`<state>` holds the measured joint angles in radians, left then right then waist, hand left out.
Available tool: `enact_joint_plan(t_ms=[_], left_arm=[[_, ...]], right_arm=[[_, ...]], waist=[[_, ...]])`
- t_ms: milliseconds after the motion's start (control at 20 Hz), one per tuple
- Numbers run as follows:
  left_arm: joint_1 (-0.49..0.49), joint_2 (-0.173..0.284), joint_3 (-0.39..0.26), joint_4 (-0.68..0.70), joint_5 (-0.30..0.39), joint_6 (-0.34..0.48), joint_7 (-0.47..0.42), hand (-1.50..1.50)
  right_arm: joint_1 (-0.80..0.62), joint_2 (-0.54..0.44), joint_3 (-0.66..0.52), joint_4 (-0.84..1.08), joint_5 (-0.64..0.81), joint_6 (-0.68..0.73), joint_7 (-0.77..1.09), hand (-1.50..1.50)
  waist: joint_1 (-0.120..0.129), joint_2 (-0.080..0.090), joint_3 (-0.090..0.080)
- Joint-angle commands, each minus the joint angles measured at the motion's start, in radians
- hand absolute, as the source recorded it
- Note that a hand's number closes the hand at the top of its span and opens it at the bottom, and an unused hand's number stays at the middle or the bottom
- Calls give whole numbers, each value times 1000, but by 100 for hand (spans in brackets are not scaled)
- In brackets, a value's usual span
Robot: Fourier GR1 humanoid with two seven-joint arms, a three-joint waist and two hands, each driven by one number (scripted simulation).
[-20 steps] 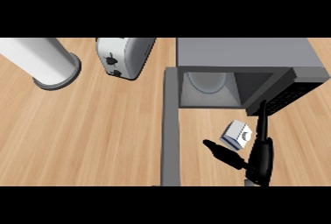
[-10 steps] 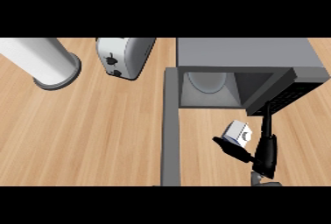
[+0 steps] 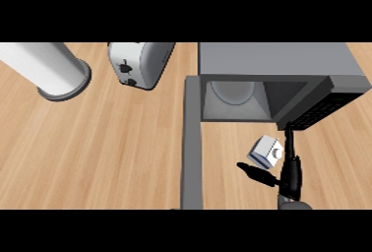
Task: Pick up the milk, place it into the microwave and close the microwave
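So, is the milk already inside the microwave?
No, the milk stands on the counter in front of the open microwave, beside the right hand.

No readable text, perhaps a faint mark on the milk (image 3: 266, 150)

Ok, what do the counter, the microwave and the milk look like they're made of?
The counter looks like light wood, matte, with faint grain streaks. The microwave reads as grey painted metal or plastic: flat and uniform, with no shine; I can't tell which. The milk looks like a small white and blue paper carton with a round cap, beside the right hand.
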<state>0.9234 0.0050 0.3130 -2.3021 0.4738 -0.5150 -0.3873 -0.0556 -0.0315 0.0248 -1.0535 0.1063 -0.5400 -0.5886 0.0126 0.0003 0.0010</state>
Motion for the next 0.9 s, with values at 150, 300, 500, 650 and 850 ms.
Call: enact_joint_plan(t_ms=[150, 300, 500, 650, 850], left_arm=[[34, -5, -28, 29, -20, -20, -48, -150], [-19, -5, 59, 90, 6, -89, -50, -150], [3, -5, -23, 13, -3, -12, -10, -150], [22, 11, 60, 26, 68, -62, -6, -150], [63, -5, 5, -65, 74, -26, 46, -150]], right_arm=[[-98, 11, -64, 189, 9, -57, -87, 150], [-99, 23, -72, 265, 22, -86, -138, -150], [-214, -60, -142, 440, 35, -108, -182, 150], [-184, -20, -128, 518, 79, -189, -252, 150], [-221, -55, -154, 550, 63, -146, -252, 150]], waist=[[4, -1, 0], [1, -1, -1], [9, 3, 0], [11, 3, 1], [6, 1, 0]])
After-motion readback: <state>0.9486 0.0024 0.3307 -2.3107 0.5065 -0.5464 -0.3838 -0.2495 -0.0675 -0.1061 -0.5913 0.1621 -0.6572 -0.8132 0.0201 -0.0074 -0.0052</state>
